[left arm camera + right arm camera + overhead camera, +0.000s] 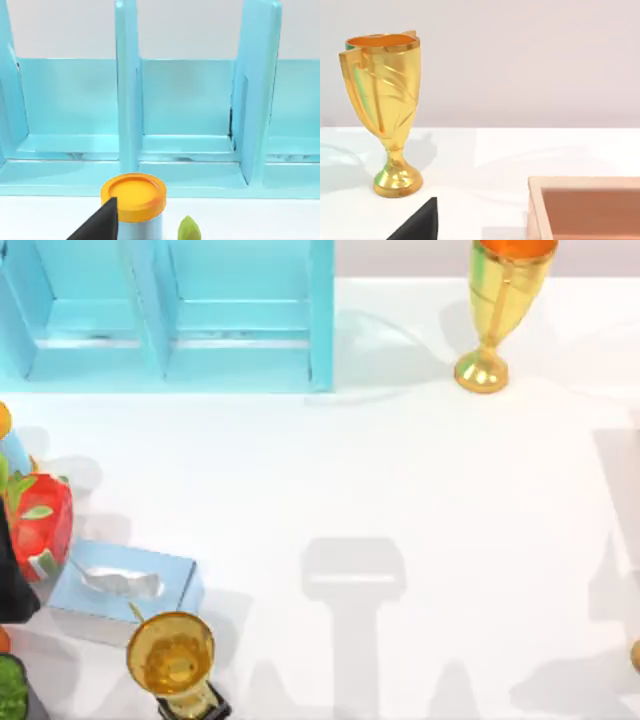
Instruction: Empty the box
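Observation:
The box (585, 205) is a pale wooden tray with a reddish-brown inside, seen in the right wrist view close beside a black part of my right gripper (420, 222). The stretch of its inside that shows is bare. In the left wrist view, a black part of my left gripper (100, 225) sits right by a light-blue bottle with an orange lid (134, 199). A green tip (189, 231) pokes up beside the bottle. My left arm (12, 580) shows as a dark shape at the table's left edge.
A light-blue shelf rack (170, 315) stands at the back left, and a tall gold trophy (495, 310) at the back right. At the left lie a red fruit (40, 525), a blue tissue box (125, 585) and a second gold cup (172, 660).

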You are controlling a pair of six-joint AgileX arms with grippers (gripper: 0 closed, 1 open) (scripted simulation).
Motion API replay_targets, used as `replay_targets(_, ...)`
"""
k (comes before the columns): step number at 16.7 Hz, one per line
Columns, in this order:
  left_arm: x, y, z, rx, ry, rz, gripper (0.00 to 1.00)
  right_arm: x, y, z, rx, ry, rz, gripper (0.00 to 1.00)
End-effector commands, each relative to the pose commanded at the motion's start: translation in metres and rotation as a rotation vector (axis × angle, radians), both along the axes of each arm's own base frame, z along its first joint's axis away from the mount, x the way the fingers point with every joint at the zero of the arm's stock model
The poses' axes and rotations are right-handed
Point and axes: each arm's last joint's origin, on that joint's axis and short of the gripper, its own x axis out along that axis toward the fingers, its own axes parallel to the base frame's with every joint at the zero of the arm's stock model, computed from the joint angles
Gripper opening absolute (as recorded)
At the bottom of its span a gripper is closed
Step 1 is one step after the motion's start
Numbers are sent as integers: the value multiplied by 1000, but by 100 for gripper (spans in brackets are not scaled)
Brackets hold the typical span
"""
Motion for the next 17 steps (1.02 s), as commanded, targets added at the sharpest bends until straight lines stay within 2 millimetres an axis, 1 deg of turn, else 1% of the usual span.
replay_targets(2, 0, 0, 0, 0, 0, 0, 100, 0, 0, 0, 0, 1, 0, 100)
replay_targets(4, 0, 0, 0, 0, 0, 0, 100, 0, -2, 6, -16, 32, -15, 100)
replay_targets(6, 0, 0, 0, 0, 0, 0, 100, 1, -5, 18, -46, 103, -42, 100)
replay_targets(9, 0, 0, 0, 0, 0, 0, 100, 8, -12, 47, -102, 282, -91, 100)
replay_targets(11, 0, 0, 0, 0, 0, 0, 100, 21, -20, 66, -132, 460, -118, 100)
replay_targets(13, 0, 0, 0, 0, 0, 0, 100, 41, -32, 79, -146, 674, -132, 100)
replay_targets(15, 0, 0, 0, 0, 0, 0, 100, 65, -47, 86, -140, 896, -129, 100)
replay_targets(17, 0, 0, 0, 0, 0, 0, 100, 89, -66, 88, -118, 1102, -113, 100)
